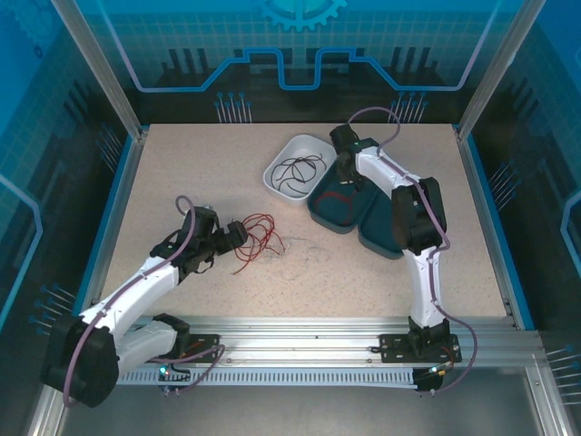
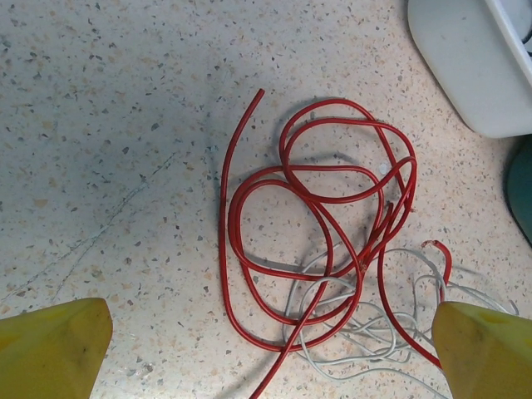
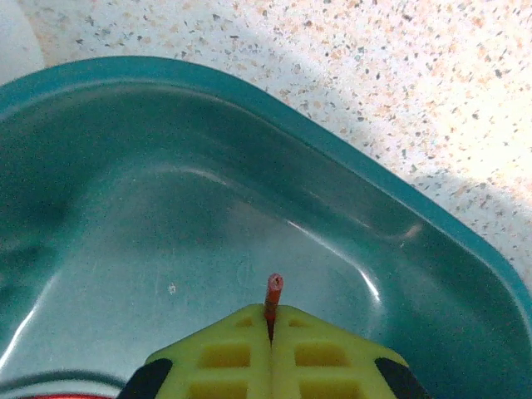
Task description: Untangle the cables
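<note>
While the left pincer hung released, its yellow fingertips cropped at the lower corners, the looped thin red cable lay on the speckled beige surface, tangled with a fine white wire running out of view. The right pincer was clenched on a short red wire end over the teal plastic tray, the rest hidden behind its fingers. A thin black cable lay in the white rounded tray.

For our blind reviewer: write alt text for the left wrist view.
A red cable lies in overlapping loops on the speckled table, with white wire tangled at its lower right. Yellow fingertips of the left claw frame the bottom corners, wide apart; a white tray corner shows top right.
</note>
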### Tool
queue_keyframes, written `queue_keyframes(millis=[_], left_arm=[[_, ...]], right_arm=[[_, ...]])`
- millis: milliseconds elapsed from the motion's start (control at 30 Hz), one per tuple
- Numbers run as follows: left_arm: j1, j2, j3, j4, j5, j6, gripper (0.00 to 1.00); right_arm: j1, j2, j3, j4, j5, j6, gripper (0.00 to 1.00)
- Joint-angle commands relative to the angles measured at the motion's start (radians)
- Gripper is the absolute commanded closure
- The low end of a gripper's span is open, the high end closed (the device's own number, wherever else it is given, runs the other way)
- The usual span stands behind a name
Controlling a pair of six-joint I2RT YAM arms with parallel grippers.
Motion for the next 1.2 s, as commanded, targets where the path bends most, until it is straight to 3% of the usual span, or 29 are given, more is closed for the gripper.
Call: queue_keyframes(millis=[0, 167, 400, 700, 900, 1167], left_arm=[[0.011, 0.01, 0.02, 0.026, 0.017, 0.004, 0.01], [0.011, 0.013, 0.013, 0.028, 0.017, 0.001, 0.01], [0.011, 0.01, 0.013, 0.021, 0.015, 0.006, 0.01], [0.011, -0.025, 0.029, -0.002, 0.02, 0.012, 0.01], [0.011, -0.067, 0.024, -0.02, 0.0, 0.011, 0.01], [0.031, -0.07, 0.02, -0.03, -0.031, -0.003, 0.01]], right_arm=[[-0.005, 0.061, 0.067, -0.032, 0.004, -0.029, 0.99], [-0.003, 0.124, 0.104, -0.061, 0.007, -0.041, 1.0], [-0.001, 0.078, 0.088, -0.094, 0.035, -0.062, 0.73], [0.053, -0.244, -0.077, -0.081, 0.079, -0.064, 0.44], [0.146, -0.43, -0.201, -0.07, 0.059, -0.033, 0.43], [0.378, -0.521, -0.342, 0.114, -0.206, 0.027, 0.5]])
